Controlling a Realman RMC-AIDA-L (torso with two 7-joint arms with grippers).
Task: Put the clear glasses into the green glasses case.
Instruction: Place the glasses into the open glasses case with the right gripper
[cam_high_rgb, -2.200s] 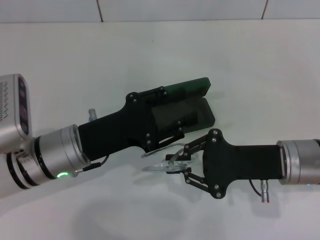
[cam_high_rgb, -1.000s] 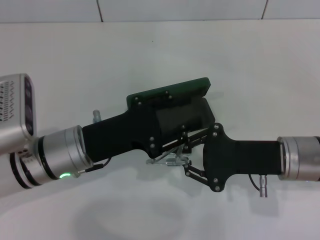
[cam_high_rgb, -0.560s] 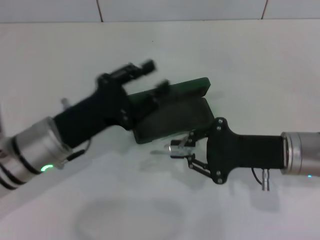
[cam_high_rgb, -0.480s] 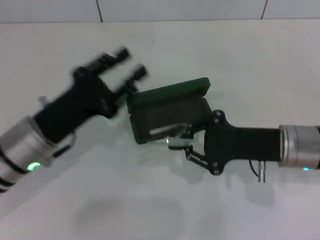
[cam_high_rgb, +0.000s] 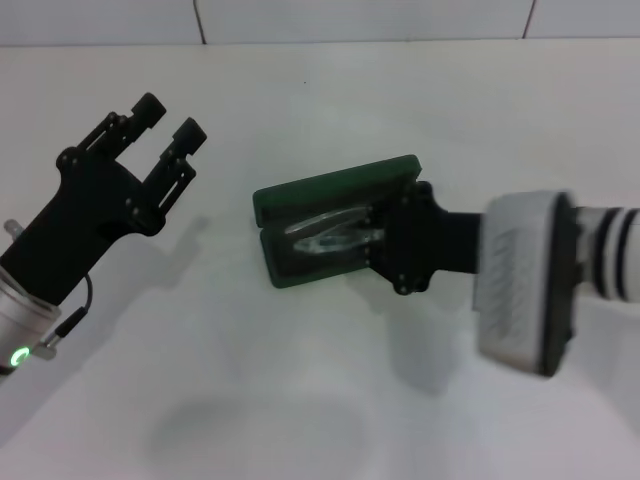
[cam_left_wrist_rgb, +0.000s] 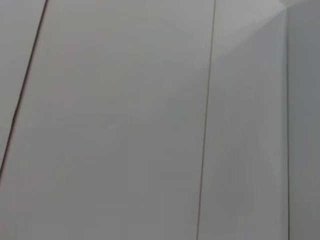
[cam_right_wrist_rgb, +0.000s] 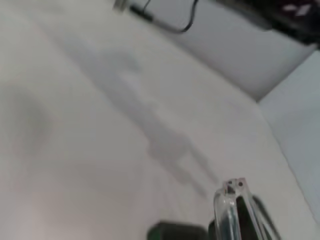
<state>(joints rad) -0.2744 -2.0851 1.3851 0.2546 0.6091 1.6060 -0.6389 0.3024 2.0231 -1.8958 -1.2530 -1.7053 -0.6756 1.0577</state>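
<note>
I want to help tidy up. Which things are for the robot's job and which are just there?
For the job:
- transparent plastic glasses
- dark green hard glasses case, open
- right gripper at the case
- left gripper, lifted away, open

Just there:
- white table

Left arm raised and clear at the left; right arm reaching in from the right.

The left gripper (cam_high_rgb: 168, 116) sits at the left of the scene, pointing toward the far side, its two black fingers (cam_high_rgb: 186, 135) spread apart with nothing between them; the silver wrist with a green light lies at the near left edge. The right gripper (cam_high_rgb: 372, 238) reaches leftward from the right edge, its black body ending at the middle of the scene, where its fingers are hidden. The pale wrist housing of the right arm sits behind it at the right.
</note>
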